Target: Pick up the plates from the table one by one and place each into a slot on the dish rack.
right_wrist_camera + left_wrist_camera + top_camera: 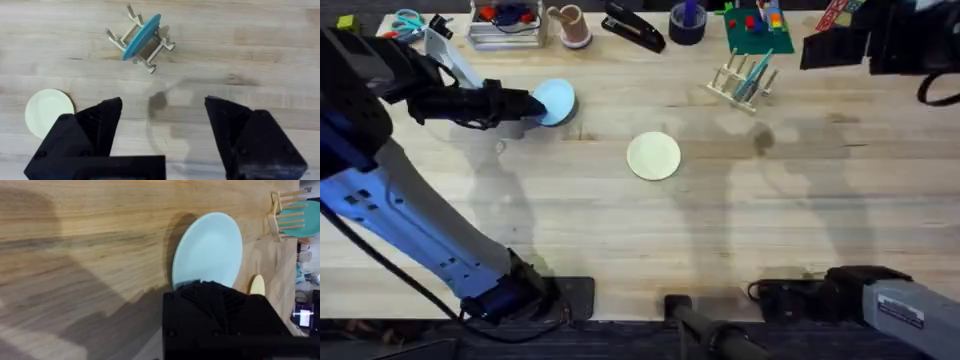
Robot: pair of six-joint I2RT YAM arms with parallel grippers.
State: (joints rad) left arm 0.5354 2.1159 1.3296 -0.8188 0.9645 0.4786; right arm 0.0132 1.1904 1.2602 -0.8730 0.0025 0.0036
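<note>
One teal plate point(142, 30) already standing on edge in the wooden dish rack point(744, 80), so approx. one placement done. Light blue plate point(556, 101) now clamped at its rim by left gripper point(527, 106), tilted up off the butcher-block table point(620, 230) at far left; lift looks underway, transport to rack not yet done. Cream-yellow plate point(653, 156) flat on table near centre, untouched, so two plates left to slot.

Right gripper point(162, 130) spread wide, holding nothing, hovering above bare wood to the right of rack.

Room: wide open planks between blue plate and rack. Clutter along far edge, i.e. stapler point(633, 27), cup point(571, 26), green board w/ coloured blocks point(757, 30) just behind rack, so approach from near side looks safer. Free slots beside teal plate, though tight.
</note>
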